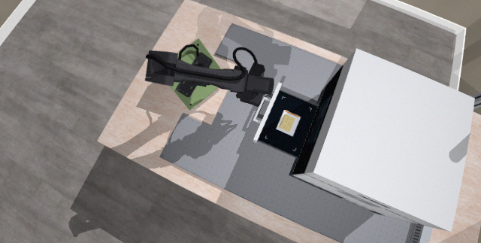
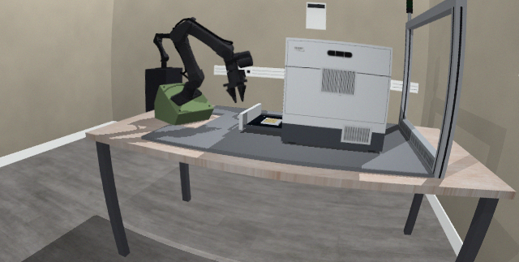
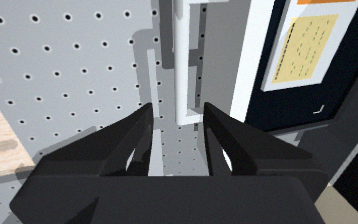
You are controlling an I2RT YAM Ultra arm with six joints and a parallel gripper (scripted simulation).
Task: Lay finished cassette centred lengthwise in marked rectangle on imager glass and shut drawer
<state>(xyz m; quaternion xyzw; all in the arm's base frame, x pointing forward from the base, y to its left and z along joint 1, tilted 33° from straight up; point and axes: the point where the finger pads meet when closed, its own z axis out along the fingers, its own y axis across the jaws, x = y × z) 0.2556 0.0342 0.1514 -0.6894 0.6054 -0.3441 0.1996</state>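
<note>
The finished cassette FINISHED (image 1: pixel 288 123), a pale plate with a yellow gel and an orange end strip, lies flat on the dark glass of the open drawer (image 1: pixel 279 138), about midway between the white corner marks. It also shows in the exterior view (image 2: pixel 271 121) and the wrist view (image 3: pixel 305 47). The drawer's white front panel (image 1: pixel 267 112) carries a white handle (image 3: pixel 182 65). The white imager IM (image 1: pixel 387 138) stands to the right. My gripper (image 3: pixel 178 111) (image 2: pixel 238 97) hangs above the mat just outside the drawer front, over the handle, fingers partly apart with nothing between them.
The arm's green base (image 1: pixel 193 74) sits at the left on the wooden tabletop, beside the grey perforated mat. A tall grey frame (image 2: pixel 434 92) stands at the table's right end. A black box (image 2: pixel 160 79) stands behind the base. The table edge runs close in front of the mat.
</note>
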